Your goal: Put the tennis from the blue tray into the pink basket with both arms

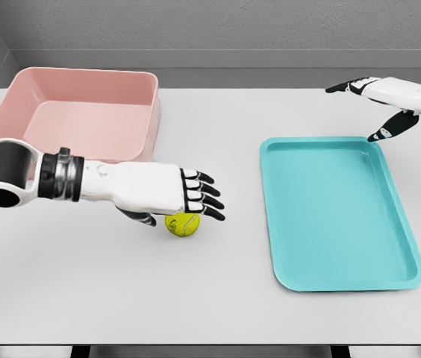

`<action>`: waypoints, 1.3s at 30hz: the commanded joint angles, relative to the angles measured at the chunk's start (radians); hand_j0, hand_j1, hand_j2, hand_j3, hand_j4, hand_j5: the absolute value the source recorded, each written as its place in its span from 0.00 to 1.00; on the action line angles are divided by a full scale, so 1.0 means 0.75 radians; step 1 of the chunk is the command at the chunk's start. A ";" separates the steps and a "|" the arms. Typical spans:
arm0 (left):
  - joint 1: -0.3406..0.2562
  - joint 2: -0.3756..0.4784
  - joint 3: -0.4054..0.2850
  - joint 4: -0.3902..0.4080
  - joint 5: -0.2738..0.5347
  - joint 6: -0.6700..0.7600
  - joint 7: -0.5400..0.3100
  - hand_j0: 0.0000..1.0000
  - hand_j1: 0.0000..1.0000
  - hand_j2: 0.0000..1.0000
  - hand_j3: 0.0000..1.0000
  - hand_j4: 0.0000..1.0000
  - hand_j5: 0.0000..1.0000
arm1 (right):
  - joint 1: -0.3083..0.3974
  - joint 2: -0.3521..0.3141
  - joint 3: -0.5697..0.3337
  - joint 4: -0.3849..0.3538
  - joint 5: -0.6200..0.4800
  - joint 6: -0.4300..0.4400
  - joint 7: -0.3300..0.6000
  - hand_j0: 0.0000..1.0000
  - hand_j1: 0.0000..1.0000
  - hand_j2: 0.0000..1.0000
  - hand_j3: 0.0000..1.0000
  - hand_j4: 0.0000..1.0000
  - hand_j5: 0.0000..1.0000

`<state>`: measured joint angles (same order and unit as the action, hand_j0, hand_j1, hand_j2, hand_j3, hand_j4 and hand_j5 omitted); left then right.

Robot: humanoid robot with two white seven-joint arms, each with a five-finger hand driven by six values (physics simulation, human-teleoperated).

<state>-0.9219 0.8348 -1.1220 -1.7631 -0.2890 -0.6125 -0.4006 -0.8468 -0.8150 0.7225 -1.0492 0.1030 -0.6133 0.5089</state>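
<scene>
Hovering over the fuzzy yellow-green tennis ball on the white desk, my left hand keeps fingers extended, gripping nothing; right hand spread beyond the teal rectangular plastic tray.

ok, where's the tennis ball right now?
Head view: the tennis ball sits on the table, left of the blue tray, under the left hand fingertips.

White table bears basket, tray, ball.
</scene>
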 commanded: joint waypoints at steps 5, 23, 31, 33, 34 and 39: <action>-0.006 -0.006 -0.022 0.009 0.068 0.002 -0.067 1.00 1.00 1.00 1.00 1.00 1.00 | 0.004 -0.012 -0.002 -0.002 -0.009 0.003 -0.004 1.00 1.00 1.00 1.00 1.00 1.00; -0.016 -0.107 -0.024 0.207 0.105 0.002 -0.075 1.00 1.00 1.00 1.00 1.00 1.00 | 0.006 -0.010 0.000 -0.004 -0.006 0.003 -0.001 1.00 1.00 1.00 1.00 1.00 1.00; -0.008 -0.117 -0.046 0.269 0.093 0.002 -0.075 1.00 1.00 1.00 1.00 1.00 1.00 | 0.012 -0.014 0.006 -0.012 -0.006 0.003 0.001 1.00 1.00 1.00 1.00 1.00 1.00; -0.006 -0.133 -0.048 0.291 0.091 0.002 -0.075 1.00 1.00 1.00 1.00 1.00 1.00 | 0.012 -0.014 0.008 -0.012 -0.006 0.003 0.005 1.00 1.00 1.00 1.00 1.00 1.00; -0.006 -0.133 -0.048 0.289 0.093 0.002 -0.075 1.00 1.00 1.00 1.00 1.00 1.00 | 0.012 -0.014 0.008 -0.012 -0.006 0.003 0.007 1.00 1.00 1.00 1.00 1.00 1.00; -0.006 -0.146 -0.046 0.283 0.093 0.002 -0.073 1.00 1.00 1.00 1.00 1.00 1.00 | 0.014 -0.014 0.010 -0.012 -0.006 0.003 0.007 1.00 1.00 1.00 1.00 1.00 1.00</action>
<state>-0.9265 0.7293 -1.1573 -1.5513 -0.2257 -0.6129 -0.4573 -0.8360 -0.8244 0.7305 -1.0581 0.1050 -0.6133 0.5139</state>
